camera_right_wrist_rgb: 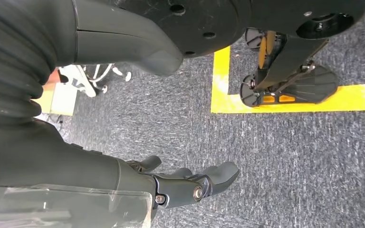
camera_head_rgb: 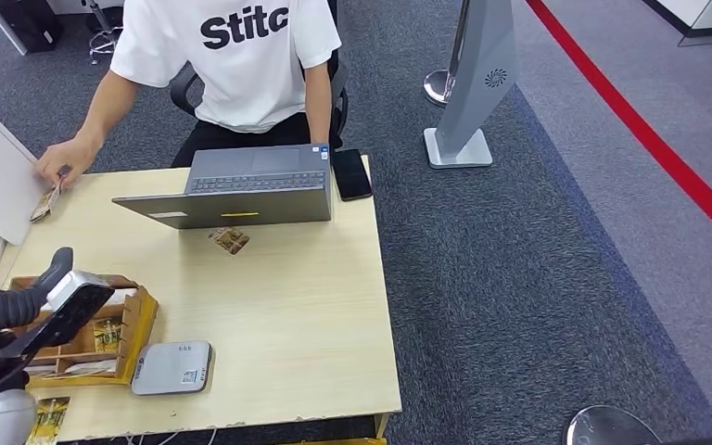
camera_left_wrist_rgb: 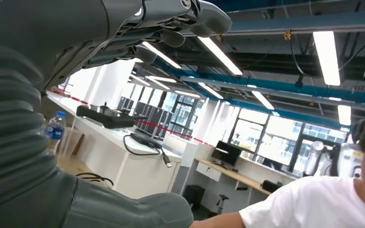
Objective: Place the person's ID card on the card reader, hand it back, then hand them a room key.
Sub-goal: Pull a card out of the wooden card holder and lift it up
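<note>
So the left robot hand [camera_head_rgb: 19,301] is hovering over the near-left corner of the counter [camera_head_rgb: 315,315], right above the wooden key box [camera_head_rgb: 134,338], with its fingers [camera_left_wrist_rgb: 171,19] spread apart and nothing in them. The grey card reader [camera_head_rgb: 172,367] sits just right of that box near the front edge, nothing lying on top of it. One card [camera_head_rgb: 230,241] is lying flat on the counter just on the near side of the open laptop [camera_head_rgb: 241,190], well apart from the reader. Over on the far left the person's hand [camera_head_rgb: 65,162] is resting at the counter's edge, touching another small card [camera_head_rgb: 44,204] there; can't tell which of the two is the ID. A black phone [camera_head_rgb: 351,173] lies just right of the laptop. The right robot hand [camera_right_wrist_rgb: 190,183] hangs down over the grey carpet [camera_right_wrist_rgb: 290,156] beside yellow floor tape [camera_right_wrist_rgb: 285,102], fingers loosely apart and holding nothing. There's also a water bottle [camera_left_wrist_rgb: 54,130] visible from the left wrist view.
</note>
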Tool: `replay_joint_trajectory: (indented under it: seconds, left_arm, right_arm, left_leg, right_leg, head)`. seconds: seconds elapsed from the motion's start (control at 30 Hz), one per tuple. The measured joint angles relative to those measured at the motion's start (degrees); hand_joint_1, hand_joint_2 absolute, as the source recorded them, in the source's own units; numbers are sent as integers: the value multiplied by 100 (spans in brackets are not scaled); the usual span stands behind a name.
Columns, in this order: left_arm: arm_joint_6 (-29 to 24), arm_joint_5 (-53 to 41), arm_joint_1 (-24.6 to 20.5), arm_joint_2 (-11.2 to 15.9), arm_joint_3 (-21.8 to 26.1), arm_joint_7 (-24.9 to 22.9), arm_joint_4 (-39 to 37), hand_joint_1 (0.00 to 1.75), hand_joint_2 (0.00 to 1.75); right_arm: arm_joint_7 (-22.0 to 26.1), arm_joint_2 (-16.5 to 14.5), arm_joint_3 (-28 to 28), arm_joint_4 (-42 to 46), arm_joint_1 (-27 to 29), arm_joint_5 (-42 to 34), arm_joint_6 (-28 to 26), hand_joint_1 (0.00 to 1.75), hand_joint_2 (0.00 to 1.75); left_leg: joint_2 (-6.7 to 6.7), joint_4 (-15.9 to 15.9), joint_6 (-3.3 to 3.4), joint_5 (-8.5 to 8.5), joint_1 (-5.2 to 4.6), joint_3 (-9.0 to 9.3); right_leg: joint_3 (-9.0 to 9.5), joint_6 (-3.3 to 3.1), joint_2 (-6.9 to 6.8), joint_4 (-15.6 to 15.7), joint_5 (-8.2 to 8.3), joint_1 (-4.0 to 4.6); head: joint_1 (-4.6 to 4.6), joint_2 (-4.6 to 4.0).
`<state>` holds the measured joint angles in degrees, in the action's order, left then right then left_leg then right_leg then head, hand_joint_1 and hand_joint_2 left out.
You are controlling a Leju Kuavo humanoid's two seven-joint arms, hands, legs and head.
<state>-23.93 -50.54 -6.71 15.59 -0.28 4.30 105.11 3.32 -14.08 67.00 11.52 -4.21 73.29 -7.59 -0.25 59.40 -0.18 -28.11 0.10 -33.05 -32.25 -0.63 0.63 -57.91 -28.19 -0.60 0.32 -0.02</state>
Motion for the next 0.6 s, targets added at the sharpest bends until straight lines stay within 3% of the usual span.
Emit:
replay_joint_trajectory:
  seconds: [0.17, 0.23, 0.33, 0.47, 0.6]
  left_arm:
    - [43, 488, 451, 1, 88, 513, 550, 0, 175]
    - [795, 442, 761, 333, 88, 545, 724, 0, 175]
    - [2153, 126, 1414, 1175, 152, 623, 795, 0, 175]
    - [2270, -100, 1871, 1801, 337, 757, 793, 0, 175]
    - [2263, -205, 2003, 2048, 358, 738, 805, 0, 175]
  right_arm:
    - [86, 1, 5, 0, 20, -59, -20, 0, 175]
    - [136, 5, 5, 0, 30, -74, 45, 0, 175]
    - [187, 36, 5, 0, 68, -75, 198, 0, 175]
    - [191, 76, 5, 0, 95, -65, 256, 0, 175]
    - [191, 89, 5, 0, 80, -56, 260, 0, 175]
  left_leg:
    - [0, -2, -1, -4, 0, -3]
    - [9, -6, -5, -7, 1, 1]
    - [30, -12, -12, -9, 4, 13]
    - [1, -13, -15, -4, 12, 5]
    - [-3, -13, -17, -3, 12, 4]
  right_leg:
    - [1, 1, -1, 1, -2, 0]
    - [3, -1, 8, 1, -3, 1]
    - [-5, -6, 29, -1, -4, 3]
    - [-4, -8, 4, -2, -5, 9]
    - [1, -8, -2, -2, -5, 9]
  head:
    - [2, 1]
    - [2, 1]
    - [-16, 0]
    - [-11, 1]
    - [-11, 0]
